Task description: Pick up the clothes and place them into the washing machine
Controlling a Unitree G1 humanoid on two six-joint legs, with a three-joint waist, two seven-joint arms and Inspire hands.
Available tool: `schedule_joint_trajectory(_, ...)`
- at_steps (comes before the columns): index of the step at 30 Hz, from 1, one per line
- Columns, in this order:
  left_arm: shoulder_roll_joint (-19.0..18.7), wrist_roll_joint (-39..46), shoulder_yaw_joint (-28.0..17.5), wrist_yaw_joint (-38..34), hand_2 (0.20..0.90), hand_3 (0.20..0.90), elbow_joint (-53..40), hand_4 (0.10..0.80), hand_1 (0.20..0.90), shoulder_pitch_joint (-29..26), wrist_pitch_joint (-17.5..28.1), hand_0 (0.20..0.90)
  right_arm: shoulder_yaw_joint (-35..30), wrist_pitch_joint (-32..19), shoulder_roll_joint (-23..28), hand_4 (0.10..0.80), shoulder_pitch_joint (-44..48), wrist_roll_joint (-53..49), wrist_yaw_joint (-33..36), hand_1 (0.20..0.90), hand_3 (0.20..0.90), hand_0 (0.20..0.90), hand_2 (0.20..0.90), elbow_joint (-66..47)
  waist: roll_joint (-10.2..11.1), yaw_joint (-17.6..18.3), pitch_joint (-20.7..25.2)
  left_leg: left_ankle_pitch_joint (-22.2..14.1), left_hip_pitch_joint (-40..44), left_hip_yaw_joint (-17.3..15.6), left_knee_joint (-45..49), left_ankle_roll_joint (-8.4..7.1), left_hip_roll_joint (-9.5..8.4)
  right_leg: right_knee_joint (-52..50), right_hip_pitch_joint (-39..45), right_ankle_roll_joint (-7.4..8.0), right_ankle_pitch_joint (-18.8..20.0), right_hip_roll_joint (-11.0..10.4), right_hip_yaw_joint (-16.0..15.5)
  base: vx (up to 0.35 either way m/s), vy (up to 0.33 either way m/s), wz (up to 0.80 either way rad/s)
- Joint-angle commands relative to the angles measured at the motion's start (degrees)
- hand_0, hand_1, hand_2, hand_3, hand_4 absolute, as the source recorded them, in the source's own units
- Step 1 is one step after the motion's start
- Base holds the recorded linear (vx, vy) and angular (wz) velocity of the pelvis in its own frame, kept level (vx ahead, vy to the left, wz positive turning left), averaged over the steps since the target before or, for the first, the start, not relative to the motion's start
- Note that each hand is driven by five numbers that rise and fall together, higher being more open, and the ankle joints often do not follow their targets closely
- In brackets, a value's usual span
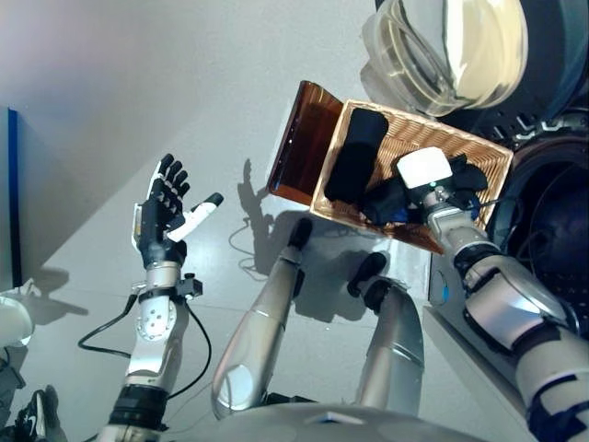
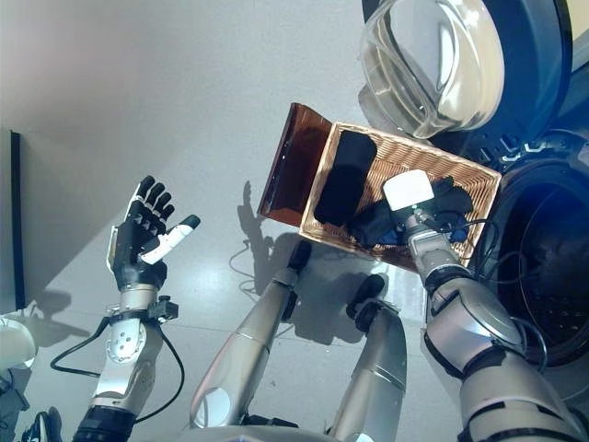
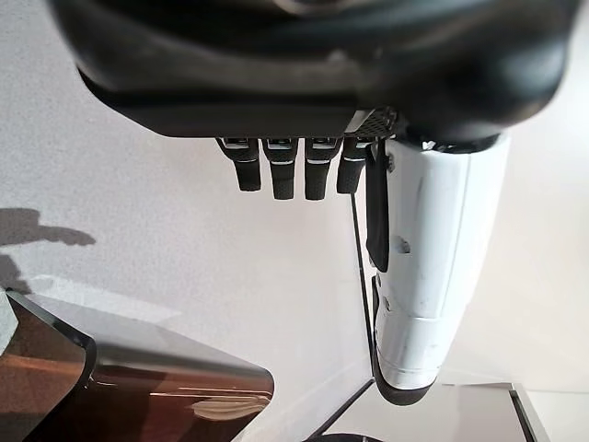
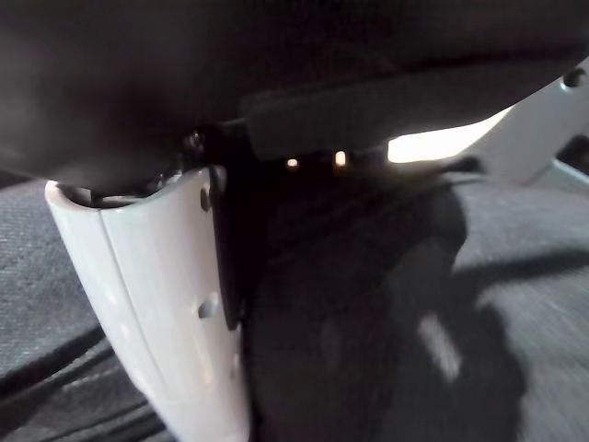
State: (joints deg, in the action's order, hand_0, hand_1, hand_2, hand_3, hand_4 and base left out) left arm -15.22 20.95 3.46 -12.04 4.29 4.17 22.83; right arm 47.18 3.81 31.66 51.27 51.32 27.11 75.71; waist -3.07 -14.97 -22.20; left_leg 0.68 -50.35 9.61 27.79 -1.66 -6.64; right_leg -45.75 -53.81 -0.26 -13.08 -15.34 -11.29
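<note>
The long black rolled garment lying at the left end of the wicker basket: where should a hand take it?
Grip the black rolled garment across its narrow middle, coming from above. It lies lengthwise along the wicker basket wall, top exposed, ends near the rim.

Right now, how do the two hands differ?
The left hand is raised over bare floor, fingers straight, holding nothing. The right hand reaches into the basket, down among the dark clothes, its fingers hidden there. Both thumbs bear white covers.
</note>
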Motion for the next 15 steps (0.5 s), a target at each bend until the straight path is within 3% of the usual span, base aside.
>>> schedule_joint_trajectory(1,-2.16,-0.81,-2.88,-0.81,0.900,0.900,-7.76,0.800,0.900,1.08,6.87,0.900,1.78,2.21,3.35,0.300,0.47,0.86,0.69,0.200,0.200,0.200,0.200,0.91,-3.84,0.78,2.60,-1.32,-1.21,-1.76,-2.57,-0.12,-0.68,2.90,4.20,0.04,-0.66,2.97,1.92,0.000,0.000,0.00)
schedule_joint_trajectory(15,-3.01,-0.42,-2.99,-0.34,0.900,0.900,-5.48,0.800,0.900,0.72,6.71,0.900,-1.76,2.22,5.83,0.300,1.40,-2.30,2.39,0.200,0.200,0.200,0.200,-1.74,-3.48,1.61,4.50,-0.08,6.17,-2.61,-8.35,0.07,0.08,9.21,11.19,0.94,1.63,3.41,2.01,0.014,0.006,-0.08)
